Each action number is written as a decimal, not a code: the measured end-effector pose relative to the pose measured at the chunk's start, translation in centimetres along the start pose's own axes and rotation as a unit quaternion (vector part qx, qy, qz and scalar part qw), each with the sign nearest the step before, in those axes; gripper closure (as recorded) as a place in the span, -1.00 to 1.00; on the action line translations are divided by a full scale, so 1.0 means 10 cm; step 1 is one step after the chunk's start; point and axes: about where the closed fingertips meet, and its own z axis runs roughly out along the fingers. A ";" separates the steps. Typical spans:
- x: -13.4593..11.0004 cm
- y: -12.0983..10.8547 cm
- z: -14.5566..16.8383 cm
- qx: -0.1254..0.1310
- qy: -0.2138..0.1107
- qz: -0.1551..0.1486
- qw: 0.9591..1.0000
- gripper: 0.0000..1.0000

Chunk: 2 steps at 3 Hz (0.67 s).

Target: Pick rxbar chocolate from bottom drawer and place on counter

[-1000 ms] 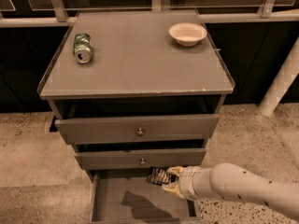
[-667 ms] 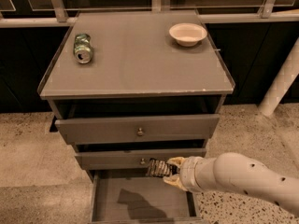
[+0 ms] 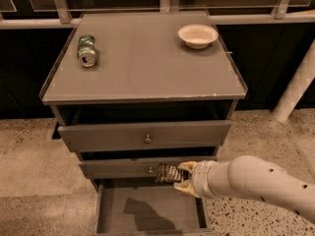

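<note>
My gripper (image 3: 180, 177) is shut on the rxbar chocolate (image 3: 169, 173), a small black bar with white lettering. It holds the bar in the air in front of the middle drawer (image 3: 123, 168), above the open bottom drawer (image 3: 147, 208). The bottom drawer is a plain grey tray with only the arm's shadow in it. My pale arm (image 3: 256, 181) comes in from the lower right. The counter (image 3: 142, 58) is the broad grey cabinet top, well above the gripper.
A crushed green can (image 3: 87, 50) lies on the counter's left rear. A white bowl (image 3: 198, 35) stands at its right rear. The top drawer (image 3: 145, 134) stands slightly out. A white post (image 3: 295, 87) stands right of the cabinet. A railing (image 3: 59, 4) runs behind.
My gripper has risen with the bar from inside the bottom drawer to the level of the middle drawer front. The can and bowl have not moved.
</note>
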 end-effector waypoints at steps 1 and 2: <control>-0.25 -0.26 -0.37 0.005 -0.005 -0.038 0.999 1.00; -0.61 -0.53 -0.74 -0.004 -0.005 -0.091 0.996 1.00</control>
